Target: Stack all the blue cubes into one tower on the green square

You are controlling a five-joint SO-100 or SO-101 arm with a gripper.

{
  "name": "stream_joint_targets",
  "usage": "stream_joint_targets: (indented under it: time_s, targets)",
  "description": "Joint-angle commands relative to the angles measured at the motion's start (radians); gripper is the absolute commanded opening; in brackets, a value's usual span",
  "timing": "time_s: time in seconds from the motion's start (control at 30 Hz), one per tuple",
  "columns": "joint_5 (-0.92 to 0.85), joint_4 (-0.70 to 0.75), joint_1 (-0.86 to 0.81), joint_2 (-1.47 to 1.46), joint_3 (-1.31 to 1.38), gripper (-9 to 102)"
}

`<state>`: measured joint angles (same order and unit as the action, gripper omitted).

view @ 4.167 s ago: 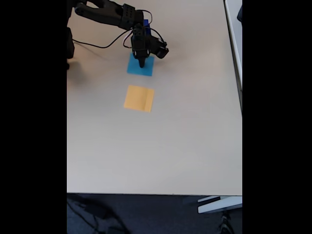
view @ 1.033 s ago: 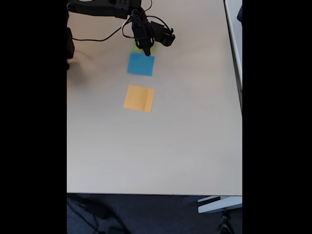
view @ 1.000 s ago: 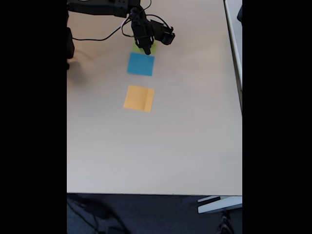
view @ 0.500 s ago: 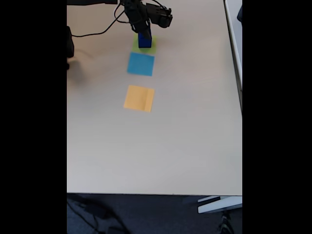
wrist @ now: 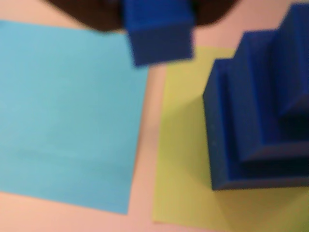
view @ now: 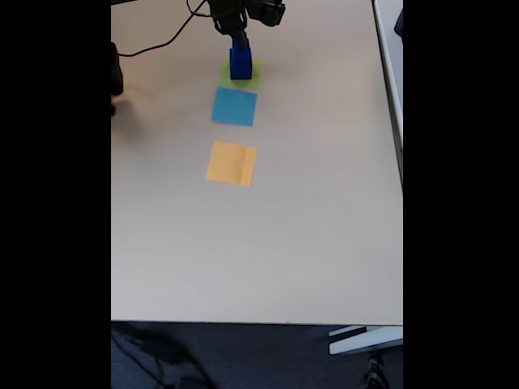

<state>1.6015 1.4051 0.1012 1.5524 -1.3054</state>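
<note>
Claw (view: 237,36) cropped, blurred cube (wrist: 157,30), stacked blue cubes (wrist: 256,111)

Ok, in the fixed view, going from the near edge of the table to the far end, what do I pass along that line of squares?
Orange square → light-blue square → green square, with the tower of blue cubes standing on it → the gripper just beyond the tower.

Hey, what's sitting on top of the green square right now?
A stepped tower of blue cubes stands on the green square, at least three tiers. Another blue cube hangs near the pincer. The paper beneath the tower is partly covered.
</note>
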Motion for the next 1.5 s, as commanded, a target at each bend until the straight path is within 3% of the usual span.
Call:
stream_joint_targets:
  time_s: [0.0,0.63,1.47]
  targets:
    - [0.031,0.048,0.020,-0.009,0.109,0]
    - [0.155,0.213,0.094,-0.150,0.327,0]
    - [0.224,0.210,0.138,-0.222,0.377,0]
